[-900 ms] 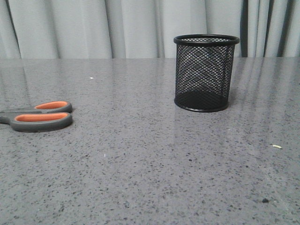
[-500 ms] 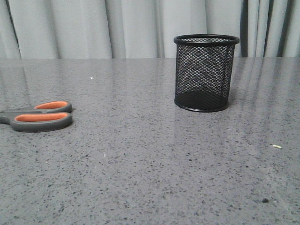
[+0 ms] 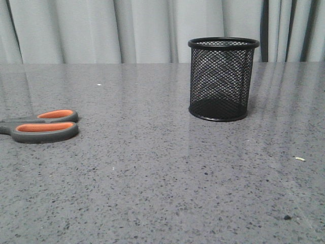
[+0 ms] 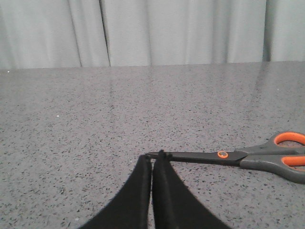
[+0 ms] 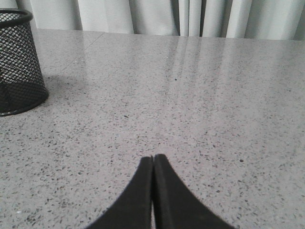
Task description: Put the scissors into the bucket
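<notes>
Speckled grey bench (image 3: 162,178) before pale curtains (image 3: 101,30); scissors (image 3: 43,125) flat, bucket (image 3: 222,79) upright, well apart; left tool (image 4: 152,160) and right tool (image 5: 153,158) both pressed together, empty.

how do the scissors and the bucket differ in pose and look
The scissors lie flat on the table, while the bucket stands upright. The scissors have dark grey handles lined with orange; the bucket is all black see-through mesh. The scissors sit at the table's left, the bucket right of centre. Neither is touched by a claw.
</notes>
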Controlling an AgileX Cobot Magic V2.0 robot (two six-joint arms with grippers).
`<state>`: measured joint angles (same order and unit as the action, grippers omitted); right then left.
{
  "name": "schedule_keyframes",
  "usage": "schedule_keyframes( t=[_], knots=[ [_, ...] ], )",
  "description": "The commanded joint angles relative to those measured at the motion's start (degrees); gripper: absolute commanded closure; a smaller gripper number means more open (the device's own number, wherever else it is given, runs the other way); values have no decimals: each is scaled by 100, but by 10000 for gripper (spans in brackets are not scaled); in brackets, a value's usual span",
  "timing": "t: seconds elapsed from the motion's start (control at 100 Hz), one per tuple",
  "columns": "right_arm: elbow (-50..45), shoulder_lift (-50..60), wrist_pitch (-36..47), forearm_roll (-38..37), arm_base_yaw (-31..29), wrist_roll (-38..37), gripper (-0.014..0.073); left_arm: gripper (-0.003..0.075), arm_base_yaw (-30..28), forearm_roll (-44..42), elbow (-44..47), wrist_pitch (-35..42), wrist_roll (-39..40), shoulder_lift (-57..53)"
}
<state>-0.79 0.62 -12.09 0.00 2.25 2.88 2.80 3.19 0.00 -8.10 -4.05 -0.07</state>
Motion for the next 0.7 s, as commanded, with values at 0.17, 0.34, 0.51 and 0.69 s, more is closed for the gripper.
schedule_keyframes(
  t=[0.17, 0.34, 0.51, 0.69],
  knots=[
    [-37, 125, 519, -75, -41, -13, 667, 740, 41, 5, 232, 419, 53, -161],
    [-37, 125, 519, -75, -41, -13, 667, 740, 41, 5, 232, 419, 53, -161],
    [-37, 125, 519, -75, -41, -13, 667, 740, 41, 5, 232, 419, 53, -161],
    [-37, 125, 519, 309, -41, -13, 667, 740, 41, 515, 232, 512, 53, -161]
  ],
)
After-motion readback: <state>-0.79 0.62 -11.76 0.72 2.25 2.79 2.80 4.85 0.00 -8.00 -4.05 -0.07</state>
